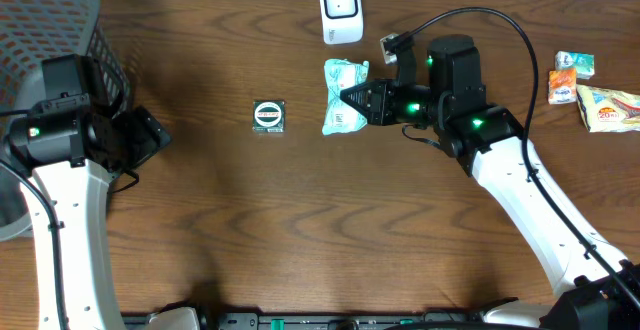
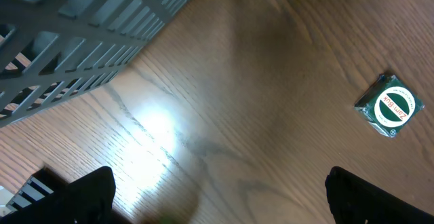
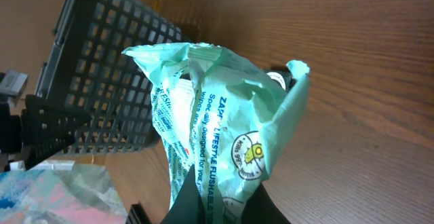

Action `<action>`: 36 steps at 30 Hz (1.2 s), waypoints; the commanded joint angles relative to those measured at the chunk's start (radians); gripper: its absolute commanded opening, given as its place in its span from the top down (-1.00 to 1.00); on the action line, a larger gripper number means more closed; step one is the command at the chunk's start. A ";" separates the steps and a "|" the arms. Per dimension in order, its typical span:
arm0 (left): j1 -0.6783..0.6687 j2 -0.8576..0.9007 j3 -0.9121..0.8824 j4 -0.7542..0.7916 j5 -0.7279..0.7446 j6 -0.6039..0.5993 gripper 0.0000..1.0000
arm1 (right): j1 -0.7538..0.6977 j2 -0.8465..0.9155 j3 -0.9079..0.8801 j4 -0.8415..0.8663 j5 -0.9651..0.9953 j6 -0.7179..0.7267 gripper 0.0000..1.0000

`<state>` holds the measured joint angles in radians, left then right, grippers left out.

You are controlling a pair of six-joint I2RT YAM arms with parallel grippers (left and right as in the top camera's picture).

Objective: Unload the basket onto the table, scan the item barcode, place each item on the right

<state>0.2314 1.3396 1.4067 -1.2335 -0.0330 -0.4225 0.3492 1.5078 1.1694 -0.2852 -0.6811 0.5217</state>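
Pickup looks done: right gripper is clamped on a mint-green packet, pinching it at one edge, packet off the table or barely on it; height is hard to tell from the overhead view. In the right wrist view the packet hangs crumpled between the closed fingers, printed side toward the camera, no barcode visible on that face. Packet sits just below the white scanner at the table's back edge, near but not touching it. Scan itself judged not yet done: packet has to be brought up to the scanner's face with the barcode side turned to it, and which side carries the barcode I cannot tell.

Left gripper is wide open, holding nothing, hovering beside the grey basket. Small green sachet lies on the wood, untouched, and more snack packs wait at the right edge, well apart from the scanner.
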 commanded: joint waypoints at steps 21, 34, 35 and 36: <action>0.003 -0.004 -0.002 -0.005 -0.016 -0.006 -0.95 | 0.027 -0.016 0.020 -0.060 0.085 -0.030 0.97; 0.003 -0.004 -0.002 -0.005 -0.016 -0.006 -0.96 | 0.103 0.013 0.021 -0.337 0.865 -0.143 0.97; 0.003 -0.004 -0.002 -0.005 -0.016 -0.006 -0.96 | 0.103 0.028 0.021 -0.349 0.913 -0.160 0.97; 0.003 -0.004 -0.002 -0.005 -0.016 -0.006 -0.95 | 0.103 0.046 0.021 -0.356 0.949 -0.174 0.97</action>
<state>0.2314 1.3396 1.4063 -1.2335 -0.0330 -0.4225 0.4484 1.5192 1.1706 -0.6319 0.0540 0.4072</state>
